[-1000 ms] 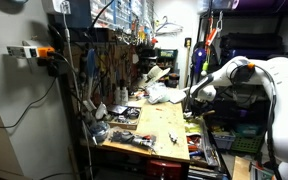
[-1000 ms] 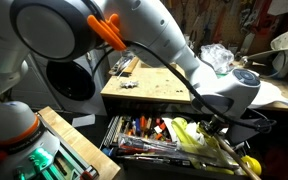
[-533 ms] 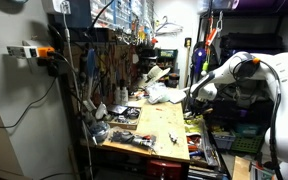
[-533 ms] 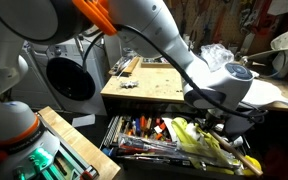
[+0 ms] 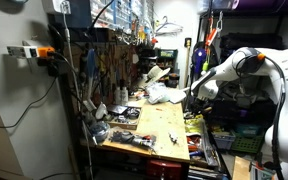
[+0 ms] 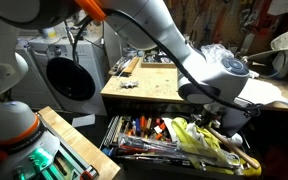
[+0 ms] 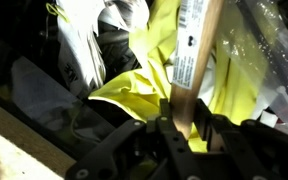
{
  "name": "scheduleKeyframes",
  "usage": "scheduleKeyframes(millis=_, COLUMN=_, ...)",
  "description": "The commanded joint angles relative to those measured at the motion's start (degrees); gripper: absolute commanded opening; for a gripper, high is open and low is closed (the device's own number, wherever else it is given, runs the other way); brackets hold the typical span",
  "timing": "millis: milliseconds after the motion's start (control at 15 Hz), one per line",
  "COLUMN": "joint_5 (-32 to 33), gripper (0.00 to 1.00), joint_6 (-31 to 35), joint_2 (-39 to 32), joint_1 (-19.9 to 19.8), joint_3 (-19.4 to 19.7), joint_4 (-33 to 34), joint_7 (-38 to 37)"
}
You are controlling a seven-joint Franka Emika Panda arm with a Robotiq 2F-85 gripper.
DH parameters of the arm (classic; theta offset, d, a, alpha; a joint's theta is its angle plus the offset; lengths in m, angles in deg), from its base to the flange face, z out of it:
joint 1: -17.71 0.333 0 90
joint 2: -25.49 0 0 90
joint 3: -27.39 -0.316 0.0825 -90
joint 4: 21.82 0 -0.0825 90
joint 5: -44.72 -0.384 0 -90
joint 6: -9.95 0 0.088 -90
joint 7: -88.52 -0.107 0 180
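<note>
My gripper (image 7: 181, 128) is shut on the lower end of a flat wooden stick (image 7: 194, 50) that bears a white printed label. The stick rises from the jaws up the wrist view. Under it lie yellow plastic bags (image 7: 134, 95) and clear crinkled wrapping (image 7: 269, 60). In both exterior views the gripper (image 6: 217, 120) hangs low over an open drawer (image 6: 144, 130) full of tools and yellow bags (image 6: 199, 137), at the side of the wooden workbench (image 5: 164, 125). The stick itself is hard to make out in the first exterior view.
The workbench top (image 6: 154, 80) carries small parts and a crumpled clear bag (image 6: 216, 55). A pegboard with many hanging tools (image 5: 109, 60) stands at the back. A white washing machine (image 6: 69, 80) stands beside the bench. A wooden board (image 6: 79, 150) lies near the robot base.
The arm has shifted a little over the drawer, its wrist moving slightly up and along the bench. The gripper stays shut on the wooden stick.
</note>
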Motion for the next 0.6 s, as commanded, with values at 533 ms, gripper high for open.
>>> scheduleKeyframes(millis=533, joint_5=-9.9, gripper=0.07, joint_6=0.2, joint_2=15.7, joint_1=-4.4, joint_3=-1.0, joint_4=-14.7, joint_7=19.7)
